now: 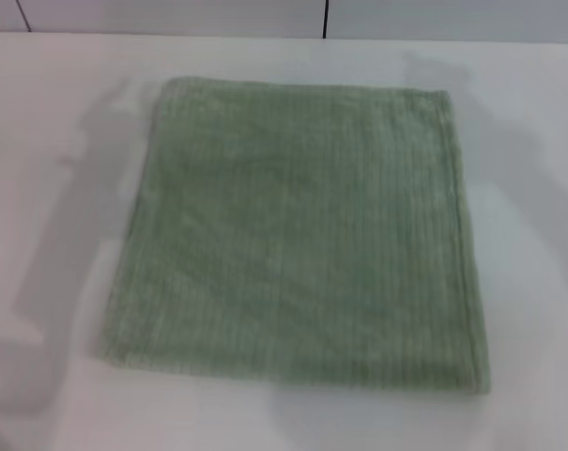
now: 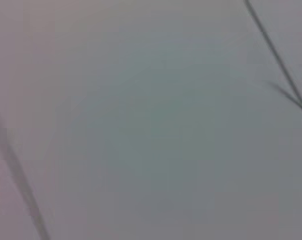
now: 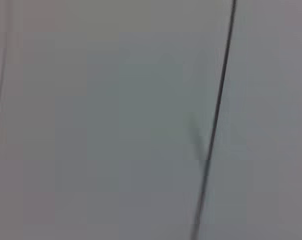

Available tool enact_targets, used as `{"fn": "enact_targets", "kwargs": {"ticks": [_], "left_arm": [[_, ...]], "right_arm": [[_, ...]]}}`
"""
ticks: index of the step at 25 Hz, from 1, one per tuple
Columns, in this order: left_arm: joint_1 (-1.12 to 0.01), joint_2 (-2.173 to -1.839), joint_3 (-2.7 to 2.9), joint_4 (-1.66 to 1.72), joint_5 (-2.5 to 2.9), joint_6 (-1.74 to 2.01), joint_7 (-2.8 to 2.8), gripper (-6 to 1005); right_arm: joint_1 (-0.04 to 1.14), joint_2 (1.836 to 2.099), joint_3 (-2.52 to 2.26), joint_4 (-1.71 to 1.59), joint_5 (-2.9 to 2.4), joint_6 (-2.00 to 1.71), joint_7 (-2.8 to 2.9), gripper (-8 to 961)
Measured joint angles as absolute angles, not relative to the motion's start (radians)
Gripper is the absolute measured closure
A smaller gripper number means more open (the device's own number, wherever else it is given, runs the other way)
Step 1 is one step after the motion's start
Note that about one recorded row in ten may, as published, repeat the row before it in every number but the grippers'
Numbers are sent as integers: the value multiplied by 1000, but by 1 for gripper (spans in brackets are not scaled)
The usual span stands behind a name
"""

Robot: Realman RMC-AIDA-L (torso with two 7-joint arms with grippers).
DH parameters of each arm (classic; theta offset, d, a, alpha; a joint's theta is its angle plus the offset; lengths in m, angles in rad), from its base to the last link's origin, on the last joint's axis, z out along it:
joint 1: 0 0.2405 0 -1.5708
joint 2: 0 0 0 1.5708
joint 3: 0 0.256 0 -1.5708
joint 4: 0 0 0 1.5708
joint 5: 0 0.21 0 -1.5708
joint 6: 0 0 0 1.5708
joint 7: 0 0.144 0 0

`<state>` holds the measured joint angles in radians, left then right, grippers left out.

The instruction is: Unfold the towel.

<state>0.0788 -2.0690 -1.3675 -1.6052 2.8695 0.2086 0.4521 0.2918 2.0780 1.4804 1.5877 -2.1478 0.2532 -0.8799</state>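
The pale sage-green towel (image 1: 298, 230) lies flat on the white table (image 1: 528, 188) in the head view, spread as a rough square with fine ribbed stripes and a hemmed edge along its right side. Neither gripper shows in the head view. Both wrist views show only a plain grey surface with thin dark lines, with no towel and no fingers in them.
The table's far edge (image 1: 265, 36) runs along the top of the head view, with a grey wall and a dark vertical line (image 1: 326, 17) behind it. White table surface surrounds the towel on all sides.
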Motion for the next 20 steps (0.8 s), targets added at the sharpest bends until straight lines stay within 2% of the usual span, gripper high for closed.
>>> {"fn": "enact_targets", "kwargs": {"ticks": [1,2,3,4,5,6,9,10,11,13,15,18,20], "left_arm": [[79,-2069,-1368,-1605,2870,209,452,658],[83,-2069,-1349,-1503,2852,405,412,658],[83,-2069,-1349,-1503,2852,405,412,647],[82,-2069,-1335,-1418,2838,566,377,636],[82,-2069,-1335,-1418,2838,566,377,625],[25,-2071,-1309,-1129,2761,915,310,614],[6,-2071,-1305,-1057,2728,977,289,580],[-26,-2071,-1301,-938,2680,1036,240,569],[-26,-2071,-1301,-938,2680,1036,240,558],[-55,-2070,-1304,-856,2676,1028,218,536],[-55,-2070,-1304,-856,2676,1028,218,438],[-106,-2071,-1310,-741,2671,1040,207,292],[-138,-2072,-1310,-676,2656,1058,192,259]], "right_arm": [[238,2078,1415,1616,-2110,150,-960,937],[181,2078,1337,1631,-2092,17,-1035,937],[135,2077,1265,1635,-2086,-129,-1097,937],[97,2076,1196,1624,-2094,-269,-1141,937],[44,2074,1084,1575,-2152,-523,-1160,936],[44,2074,1084,1575,-2152,-523,-1160,936],[7,2071,986,1416,-2333,-851,-1040,935],[18,2076,964,1189,-2507,-1115,-836,935],[18,2076,964,1189,-2507,-1115,-836,935],[58,2083,956,950,-2600,-1383,-617,934],[130,2087,899,653,-2581,-1701,-399,934],[149,2085,868,556,-2493,-1796,-351,933],[148,2082,854,499,-2380,-1823,-290,933]]}}
